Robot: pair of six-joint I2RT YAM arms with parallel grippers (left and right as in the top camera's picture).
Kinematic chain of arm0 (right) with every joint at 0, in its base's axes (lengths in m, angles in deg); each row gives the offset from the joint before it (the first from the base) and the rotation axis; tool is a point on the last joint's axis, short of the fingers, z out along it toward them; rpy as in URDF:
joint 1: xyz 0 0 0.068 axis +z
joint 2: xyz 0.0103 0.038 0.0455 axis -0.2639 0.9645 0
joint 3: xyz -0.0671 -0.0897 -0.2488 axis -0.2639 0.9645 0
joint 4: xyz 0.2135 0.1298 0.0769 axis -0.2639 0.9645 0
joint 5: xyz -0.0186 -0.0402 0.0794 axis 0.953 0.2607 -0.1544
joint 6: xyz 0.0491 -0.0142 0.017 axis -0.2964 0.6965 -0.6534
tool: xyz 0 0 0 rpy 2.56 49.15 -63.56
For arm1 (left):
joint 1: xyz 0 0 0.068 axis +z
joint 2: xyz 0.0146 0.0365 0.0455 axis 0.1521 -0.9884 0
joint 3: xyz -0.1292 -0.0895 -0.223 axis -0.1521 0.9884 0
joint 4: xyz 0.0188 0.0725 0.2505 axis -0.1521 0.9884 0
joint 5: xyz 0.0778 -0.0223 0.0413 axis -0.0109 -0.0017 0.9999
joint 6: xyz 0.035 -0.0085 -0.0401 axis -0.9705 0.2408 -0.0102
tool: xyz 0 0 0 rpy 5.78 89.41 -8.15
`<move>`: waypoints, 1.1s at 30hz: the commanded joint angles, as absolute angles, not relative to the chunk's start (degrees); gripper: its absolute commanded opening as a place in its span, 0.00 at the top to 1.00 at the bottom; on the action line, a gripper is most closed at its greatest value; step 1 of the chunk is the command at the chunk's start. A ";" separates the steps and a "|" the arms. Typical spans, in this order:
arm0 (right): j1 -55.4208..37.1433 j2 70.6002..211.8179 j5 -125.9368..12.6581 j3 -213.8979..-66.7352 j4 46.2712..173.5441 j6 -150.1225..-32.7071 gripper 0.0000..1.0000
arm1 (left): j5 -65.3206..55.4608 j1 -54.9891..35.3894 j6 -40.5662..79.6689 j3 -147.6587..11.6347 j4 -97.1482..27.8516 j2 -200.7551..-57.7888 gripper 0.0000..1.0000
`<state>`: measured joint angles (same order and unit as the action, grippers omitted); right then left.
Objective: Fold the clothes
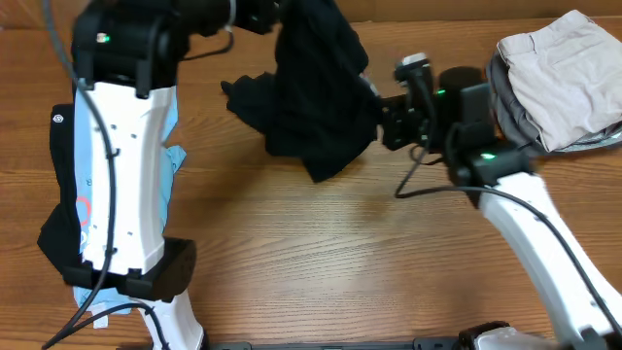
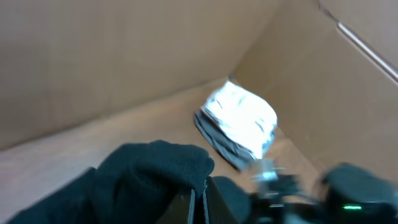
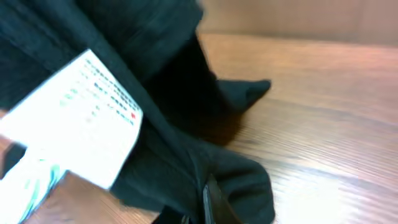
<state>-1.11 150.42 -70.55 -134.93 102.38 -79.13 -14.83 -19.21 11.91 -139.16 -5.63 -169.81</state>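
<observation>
**Both grippers closed on the black T-shirt, garment raised off the table**

Left gripper: jaws fully together, with a bunched fold of the black T-shirt pinched between them. The cloth mounds up over the fingers in the left wrist view.

Right gripper: jaws fully together, black fabric gathered around the fingertip. The grip appears to be at the shirt's edge. A white label with small print lies against the cloth just beside this grip.

Positions are taken from the folded pile, a pale garment on a grey one at the table's far corner on the right arm's side.
- The black T-shirt hangs crumpled, well apart from the pile, toward the left arm. Its lower folds reach the table.
- The right gripper sits between shirt and pile.
- The light blue tee lies farthest from the pile, flat on the table and mostly covered by the left arm.
</observation>
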 commanded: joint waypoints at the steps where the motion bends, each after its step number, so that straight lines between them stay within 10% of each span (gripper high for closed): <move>1: -3.07 142.77 -68.69 -143.45 109.44 -79.46 0.96 | -14.37 -16.96 11.21 -140.69 -7.43 -161.74 0.96; 19: -3.79 130.20 -58.53 -180.61 153.28 -79.46 0.96 | 3.90 -16.96 -1.94 -140.66 -0.02 -133.76 0.96; 33: -3.82 141.64 -51.32 -180.83 163.21 -79.44 0.96 | 18.85 -17.02 -1.92 -137.36 15.81 -149.24 0.96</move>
<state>-2.77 137.22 -63.36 -181.22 161.33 -78.98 5.08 -18.16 -0.83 -137.80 15.76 -143.77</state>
